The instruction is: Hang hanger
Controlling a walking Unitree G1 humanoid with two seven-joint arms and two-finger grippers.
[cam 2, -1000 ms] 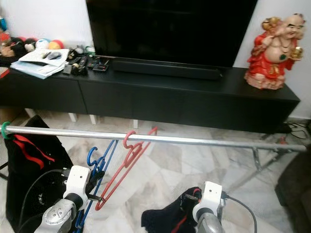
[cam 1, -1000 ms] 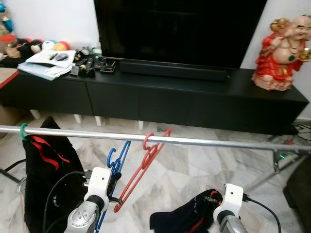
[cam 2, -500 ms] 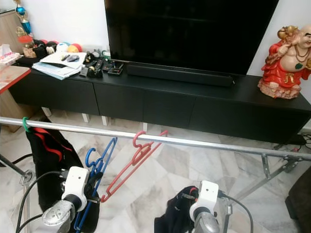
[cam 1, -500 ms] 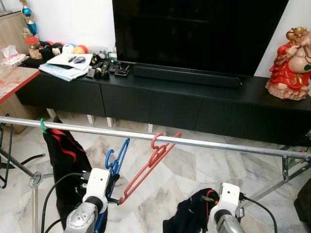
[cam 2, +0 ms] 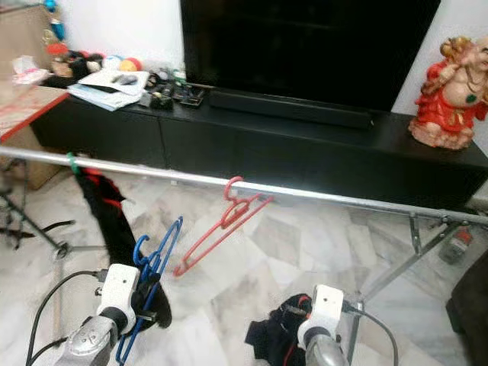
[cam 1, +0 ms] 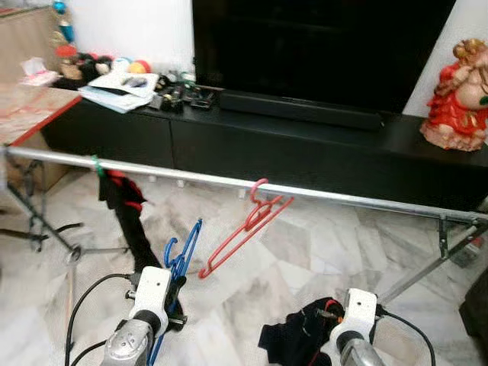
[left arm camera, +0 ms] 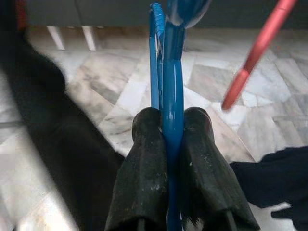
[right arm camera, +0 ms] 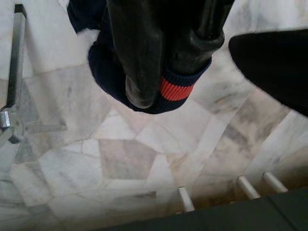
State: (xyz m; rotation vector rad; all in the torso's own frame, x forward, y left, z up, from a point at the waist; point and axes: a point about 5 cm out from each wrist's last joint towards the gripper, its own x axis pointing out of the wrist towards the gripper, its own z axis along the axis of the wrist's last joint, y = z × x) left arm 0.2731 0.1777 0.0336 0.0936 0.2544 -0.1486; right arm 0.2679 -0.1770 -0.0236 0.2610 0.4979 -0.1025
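- Left hand (left arm camera: 166, 144) pinches blue hanger (cam 1: 183, 255) below the rail (cam 1: 320, 197); its hook could miss or knock the red hanger (cam 1: 248, 229).
- Right hand (right arm camera: 163, 62) clamps dark garment (cam 1: 301, 343), which could slip.

Both arms end in rounded silver forearm shells, the left arm (cam 1: 126, 345) and the right arm (cam 1: 352, 353), each topped by a white boxy wrist block with a small dark hole. A black cable loops from each wrist. The fingers (left arm camera: 139, 178) are long, matte black and scuffed with pale specks.
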